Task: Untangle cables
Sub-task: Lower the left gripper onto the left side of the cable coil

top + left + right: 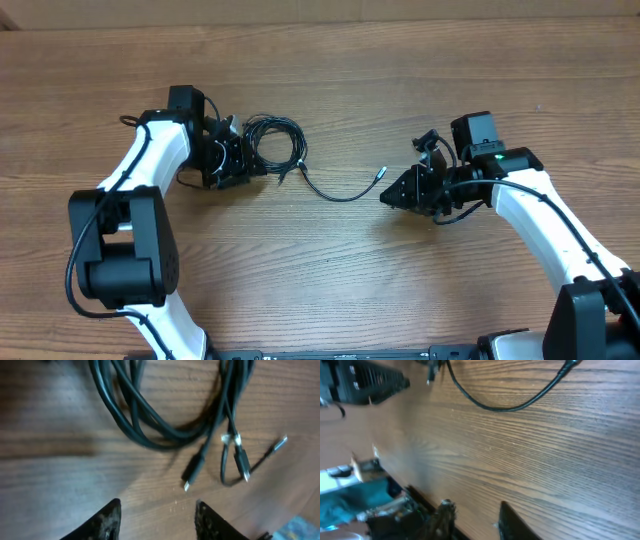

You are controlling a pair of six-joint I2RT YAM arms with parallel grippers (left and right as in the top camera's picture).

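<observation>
The cables (pixel 155 440) lay loosely coiled on the wood-grain worktop (pixel 330 280), just ahead of the left pincer (pixel 157 505), with one tail trailing toward the right pincer (pixel 475 506). They looked thin, light, limp and smooth-jacketed, so lifted loops would likely slump and drag. A stiffer plug (pixel 195 467) seemed the surest hold. Both pincers stood open and empty.

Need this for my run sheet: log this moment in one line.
cables: coiled, loose end trailing | left fingers: open, empty, beside cables | right fingers: open, empty, near loose end
</observation>
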